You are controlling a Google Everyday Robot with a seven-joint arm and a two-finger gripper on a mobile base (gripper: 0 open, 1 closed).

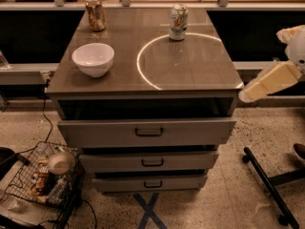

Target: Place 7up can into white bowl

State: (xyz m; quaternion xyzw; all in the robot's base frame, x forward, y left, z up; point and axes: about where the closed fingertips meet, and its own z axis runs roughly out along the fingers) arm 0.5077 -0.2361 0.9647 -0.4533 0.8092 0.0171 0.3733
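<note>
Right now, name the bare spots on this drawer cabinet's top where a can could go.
Widest: inside the light ring before the 7up can, to the right edge of the cabinet top. The front strip before the white bowl. Tighter: back left, between bowl and brownish-orange can. The gripper hovers off the right front corner.

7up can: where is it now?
The 7up can stands far back on the cabinet, right of the brown can; the gripper hangs beyond its right edge.
</note>
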